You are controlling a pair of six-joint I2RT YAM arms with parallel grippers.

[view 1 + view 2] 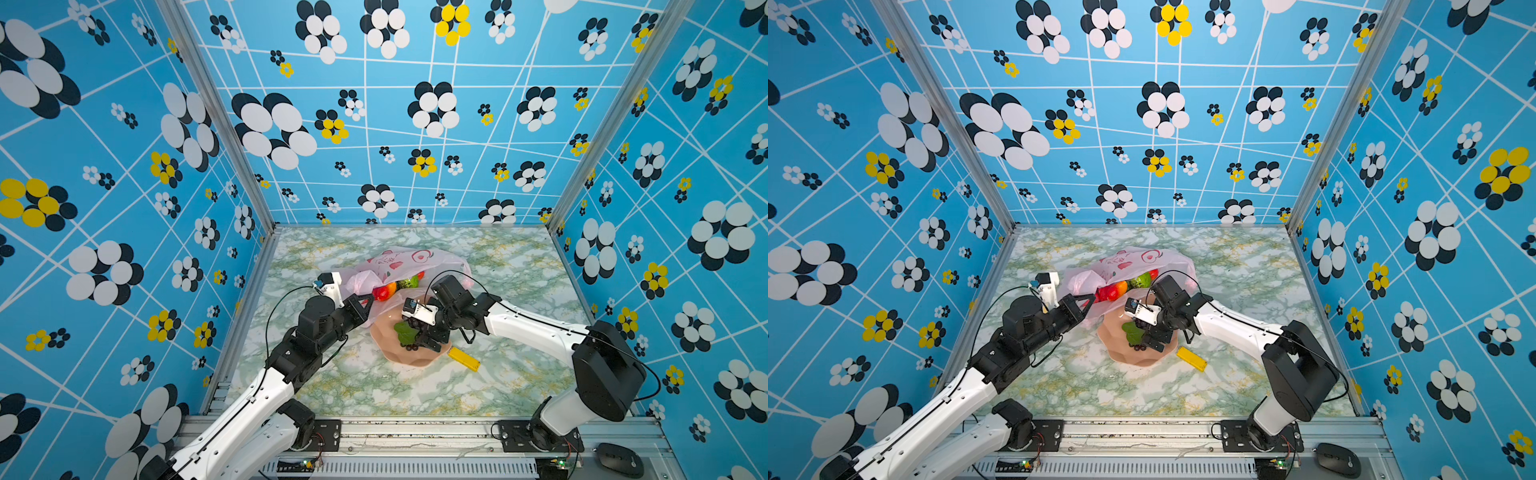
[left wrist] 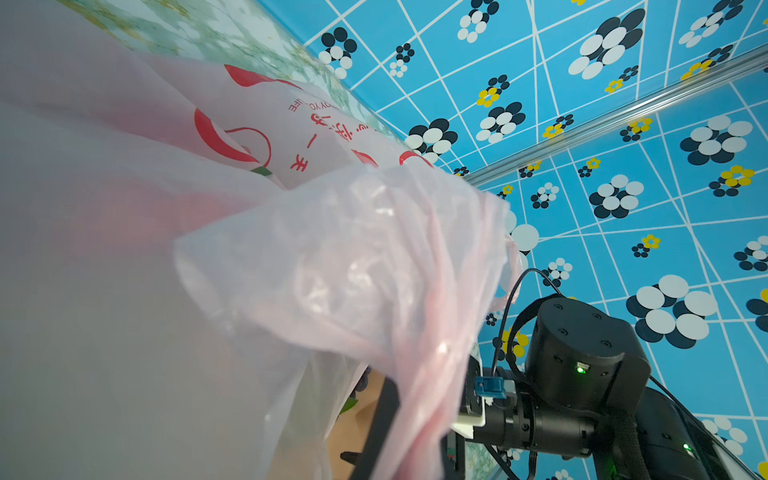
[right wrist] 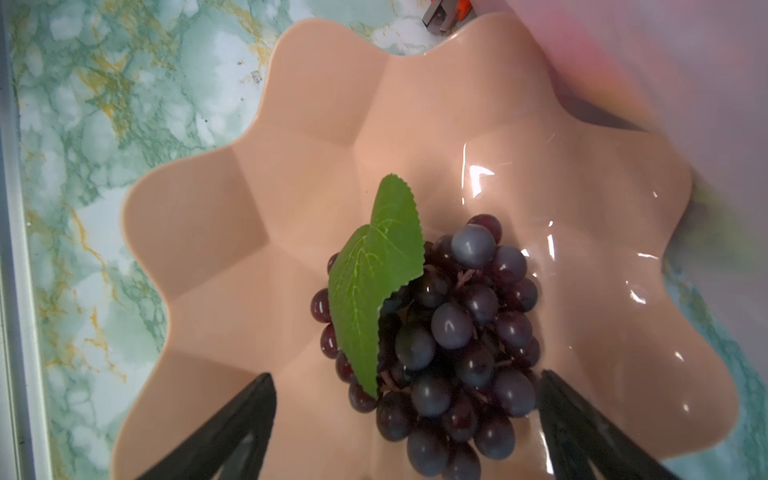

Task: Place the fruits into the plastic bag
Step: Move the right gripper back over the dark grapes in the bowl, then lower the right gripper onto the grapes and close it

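Observation:
The pale-pink plastic bag (image 1: 399, 259) (image 1: 1133, 262) lies at the middle back with its mouth towards the arms. Red (image 1: 380, 293), orange (image 1: 390, 288) and green (image 1: 409, 283) fruits show in that mouth. My left gripper (image 1: 367, 301) (image 2: 380, 417) is shut on the bag's edge; the film (image 2: 353, 257) fills most of the left wrist view. Dark purple grapes (image 3: 457, 324) (image 1: 409, 347) with a green leaf (image 3: 374, 274) lie on the salmon scalloped plate (image 3: 291, 187) (image 1: 384, 328). My right gripper (image 3: 405, 374) (image 1: 419, 343) stands open over the grapes, a finger on each side of the bunch.
A flat yellow block (image 1: 463, 358) (image 1: 1191, 358) lies on the marbled table just right of the plate. The bag's lower lip drapes over the plate's far rim. Patterned walls close in three sides. A black mouse (image 1: 619, 459) sits on the front rail at the right.

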